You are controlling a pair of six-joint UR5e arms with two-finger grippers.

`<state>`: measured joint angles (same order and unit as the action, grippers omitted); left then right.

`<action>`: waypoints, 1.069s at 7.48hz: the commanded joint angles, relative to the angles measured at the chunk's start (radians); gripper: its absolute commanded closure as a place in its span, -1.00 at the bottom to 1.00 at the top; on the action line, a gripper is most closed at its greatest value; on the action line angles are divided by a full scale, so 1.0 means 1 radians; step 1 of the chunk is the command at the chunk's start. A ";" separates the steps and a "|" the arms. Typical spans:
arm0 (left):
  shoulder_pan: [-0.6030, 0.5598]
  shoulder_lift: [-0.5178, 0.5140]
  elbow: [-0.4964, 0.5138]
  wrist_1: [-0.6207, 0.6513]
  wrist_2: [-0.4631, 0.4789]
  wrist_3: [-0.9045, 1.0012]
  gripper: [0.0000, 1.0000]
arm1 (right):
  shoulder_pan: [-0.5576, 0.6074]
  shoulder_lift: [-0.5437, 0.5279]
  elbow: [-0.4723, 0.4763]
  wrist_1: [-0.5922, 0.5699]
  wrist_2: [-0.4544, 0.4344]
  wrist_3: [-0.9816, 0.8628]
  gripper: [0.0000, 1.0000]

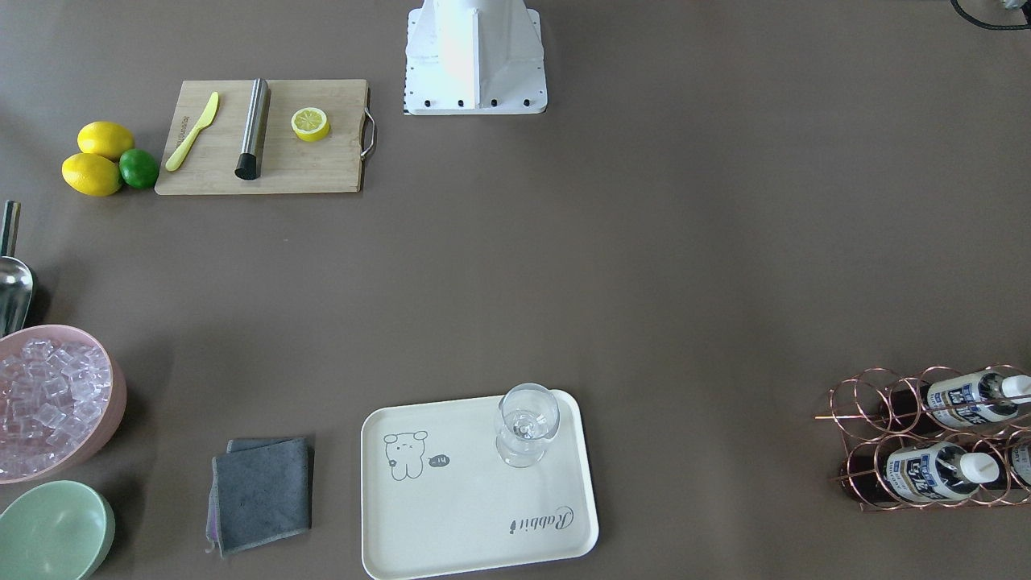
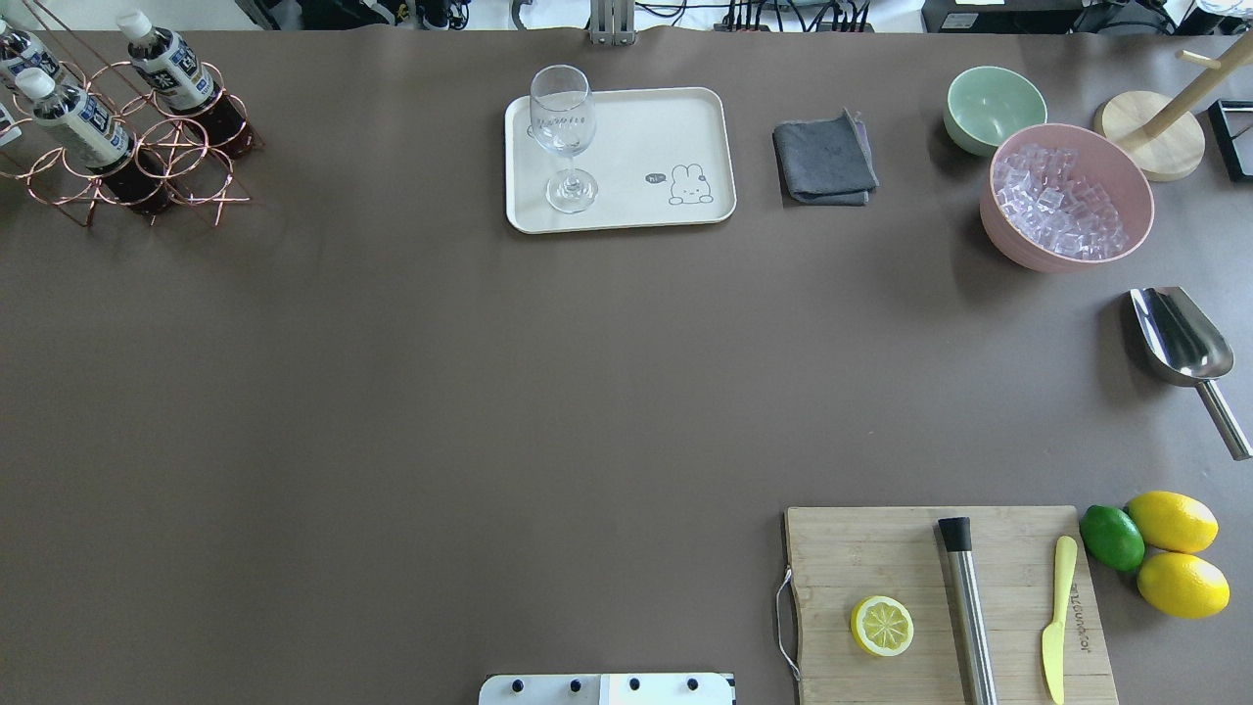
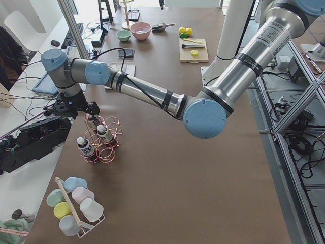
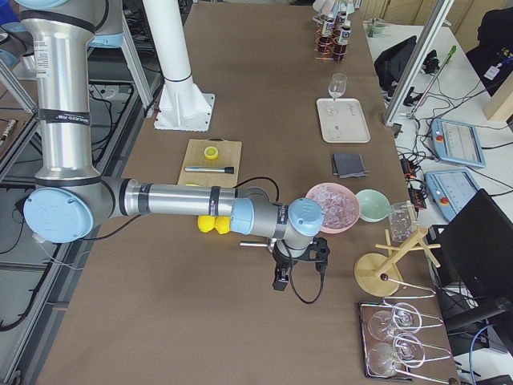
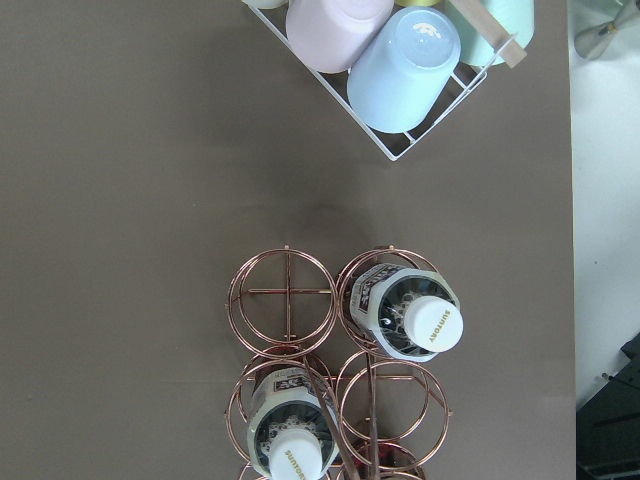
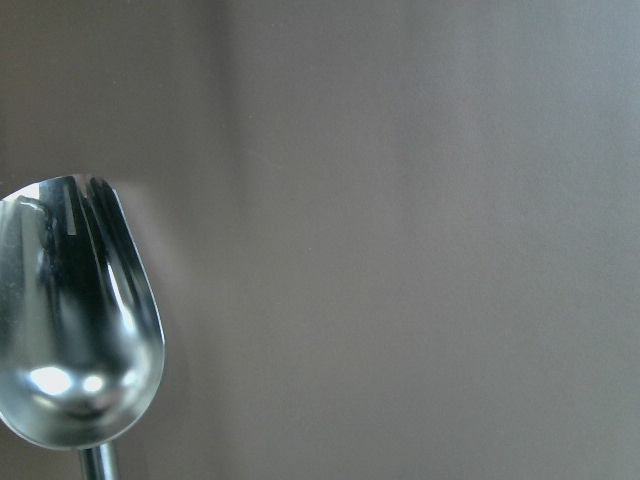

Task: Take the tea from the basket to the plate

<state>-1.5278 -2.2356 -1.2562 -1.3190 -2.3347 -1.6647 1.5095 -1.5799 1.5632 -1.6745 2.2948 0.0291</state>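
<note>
Above the copper wire basket, the left gripper, jaw state impossible to tell, is hovering over a white-capped clear tea bottle sitting in its ring cell, where a tilted lift is probably risking a snag.

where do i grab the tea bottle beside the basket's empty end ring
Take the tea bottle by its cap and neck, coming straight down from above: it stands cap-up in a ring of the basket, whose wire fences its lower body.
</note>
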 commanded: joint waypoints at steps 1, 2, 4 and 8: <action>0.040 -0.007 0.020 -0.046 0.035 -0.117 -0.96 | 0.000 0.000 0.000 -0.001 0.000 0.000 -1.00; 0.046 -0.006 0.020 -0.052 0.035 -0.122 -0.96 | 0.000 0.000 0.000 -0.001 -0.001 0.000 -1.00; 0.070 -0.004 0.017 -0.054 0.034 -0.151 -0.94 | 0.000 0.000 0.000 0.001 0.000 0.002 -1.00; 0.077 -0.004 0.005 -0.078 0.026 -0.159 -0.09 | 0.000 0.001 -0.003 -0.001 0.002 0.008 -1.00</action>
<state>-1.4526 -2.2388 -1.2432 -1.3862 -2.3047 -1.8141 1.5094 -1.5788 1.5614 -1.6748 2.2955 0.0353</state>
